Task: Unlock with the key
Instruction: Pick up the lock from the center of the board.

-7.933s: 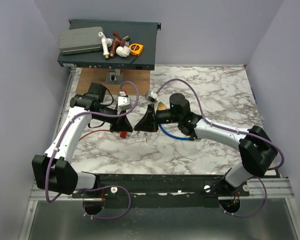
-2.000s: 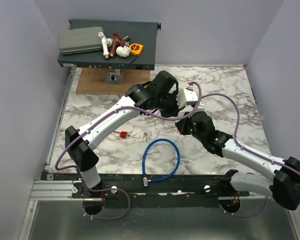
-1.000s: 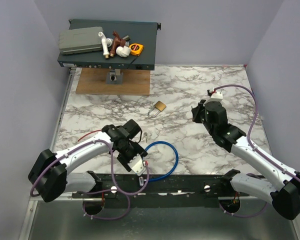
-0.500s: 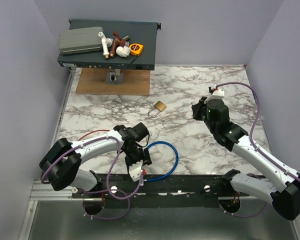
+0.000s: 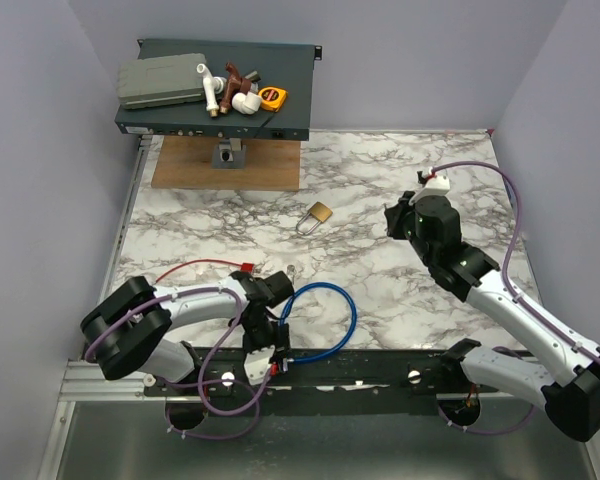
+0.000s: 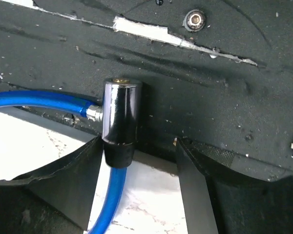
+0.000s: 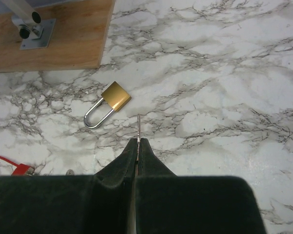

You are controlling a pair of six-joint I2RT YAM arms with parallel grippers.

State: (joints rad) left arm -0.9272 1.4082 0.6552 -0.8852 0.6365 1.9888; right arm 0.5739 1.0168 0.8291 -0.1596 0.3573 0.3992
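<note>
The key's red tag (image 5: 248,266) (image 7: 22,169) lies on the marble with its red cord (image 5: 185,266) trailing left; no gripper touches it. My right gripper (image 7: 138,140) (image 5: 398,222) hovers right of the brass padlock (image 5: 320,213) (image 7: 110,100), shut on a thin metal blade (image 7: 138,126) seen edge-on, pointing toward the padlock. My left gripper (image 6: 136,146) (image 5: 276,345) is open at the table's near edge. Its fingers (image 6: 73,180) straddle the blue cable lock's black cylinder head (image 6: 119,114). The cable (image 5: 325,318) runs between them, against the left one.
A small silver key-like piece (image 5: 290,268) lies right of the red tag. A wooden board (image 5: 195,163) carrying a metal bracket (image 5: 227,153) sits at the back left, behind it a black shelf (image 5: 290,90) with tools. A black rail (image 5: 380,365) borders the near edge.
My left arm folded back toward the near edge, bringing its gripper down over the cable lock's head and uncovering the red tag and cord. The right arm swung over to the right.
</note>
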